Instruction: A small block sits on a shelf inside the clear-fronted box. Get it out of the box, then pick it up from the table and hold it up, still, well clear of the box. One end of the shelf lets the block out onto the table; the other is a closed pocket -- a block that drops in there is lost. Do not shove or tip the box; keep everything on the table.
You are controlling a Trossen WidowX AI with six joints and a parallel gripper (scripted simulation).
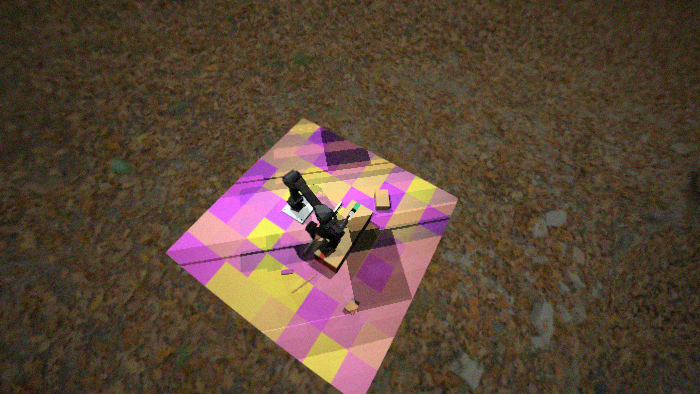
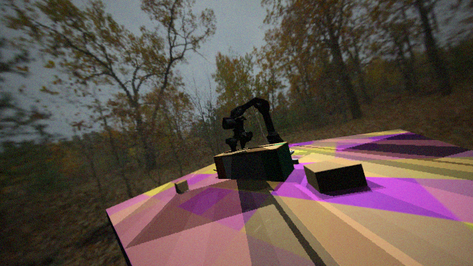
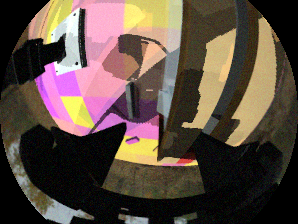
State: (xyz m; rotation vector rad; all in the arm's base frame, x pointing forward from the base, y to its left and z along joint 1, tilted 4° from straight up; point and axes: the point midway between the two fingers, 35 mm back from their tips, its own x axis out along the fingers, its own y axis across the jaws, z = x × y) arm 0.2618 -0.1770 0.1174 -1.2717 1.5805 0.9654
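Note:
The box [image 1: 345, 246] [image 2: 257, 165] [image 3: 212, 65] has a tan top, with a red mark [image 1: 322, 256] [image 3: 186, 161] at one end and a green mark [image 1: 356, 205] at the other. My gripper [image 1: 320, 246] [image 2: 238, 146] [image 3: 158, 128] is open and empty. It points down at the box's front side, nearer the red-marked end; in the wrist view the front wall's edge runs between the fingers. Whether a fingertip touches the box cannot be told. The small block on the shelf cannot be made out; the shelf is hidden by the arm, glare and shadow.
A larger tan block [image 1: 382, 200] [image 2: 334, 177] stands beyond the green-marked end. A small tan block [image 1: 351, 307] [image 2: 182, 186] lies past the red-marked end. A purple piece [image 1: 286, 272] [image 3: 132, 140] and a thin stick [image 1: 304, 283] lie on the front side. A grey bar [image 3: 131, 100] is before the box.

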